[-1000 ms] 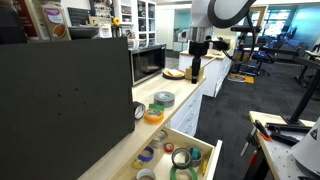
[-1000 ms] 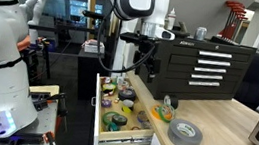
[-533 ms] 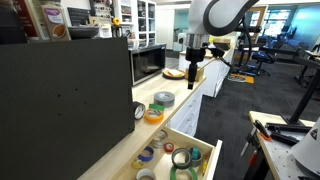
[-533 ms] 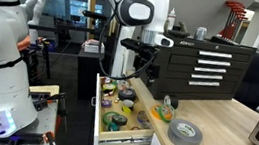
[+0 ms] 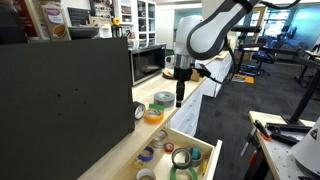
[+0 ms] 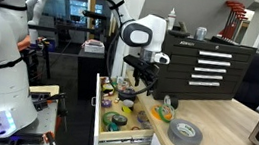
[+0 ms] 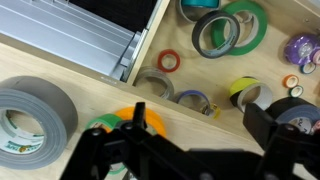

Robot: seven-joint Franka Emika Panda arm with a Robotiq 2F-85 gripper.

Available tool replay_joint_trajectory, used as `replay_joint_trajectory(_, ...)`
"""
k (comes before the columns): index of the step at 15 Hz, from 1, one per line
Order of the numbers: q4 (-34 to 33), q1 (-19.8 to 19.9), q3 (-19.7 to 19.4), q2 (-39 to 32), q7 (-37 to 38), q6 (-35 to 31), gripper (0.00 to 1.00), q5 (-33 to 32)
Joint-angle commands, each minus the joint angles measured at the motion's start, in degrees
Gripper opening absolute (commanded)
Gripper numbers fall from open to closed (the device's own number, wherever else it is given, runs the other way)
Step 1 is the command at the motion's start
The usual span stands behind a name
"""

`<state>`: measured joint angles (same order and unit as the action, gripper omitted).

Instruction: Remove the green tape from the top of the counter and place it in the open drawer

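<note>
Claw (image 7: 198, 125) is being held wide open, with nothing in it. Green tape (image 7: 100, 124) is being seen on the counter (image 7: 90, 85), just beside the orange roll (image 7: 150, 120), near the grey roll (image 7: 30, 115).

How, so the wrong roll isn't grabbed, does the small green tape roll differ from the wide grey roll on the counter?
The bright-green tape roll is smaller than the wide grey tape roll. The green one sits beside an orange-yellow roll; the grey one lies flat, apart. Both are rings on the pale beige counter.
</note>
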<state>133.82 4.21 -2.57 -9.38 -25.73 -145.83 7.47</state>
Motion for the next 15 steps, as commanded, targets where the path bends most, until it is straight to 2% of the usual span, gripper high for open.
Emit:
replay_joint_trajectory(1, -5.6, 1.8, 2.3, -5.4, -4.7, -0.3, 1.00, 2.0)
replay_joint_trajectory(9, -17.6, 4.9, 4.0, -14.7, -8.0, 1.0, 1.00, -0.4)
replay_joint_trajectory(15, -23.8, 7.0, 4.6, -20.3, -9.4, 1.6, 1.00, -1.5)
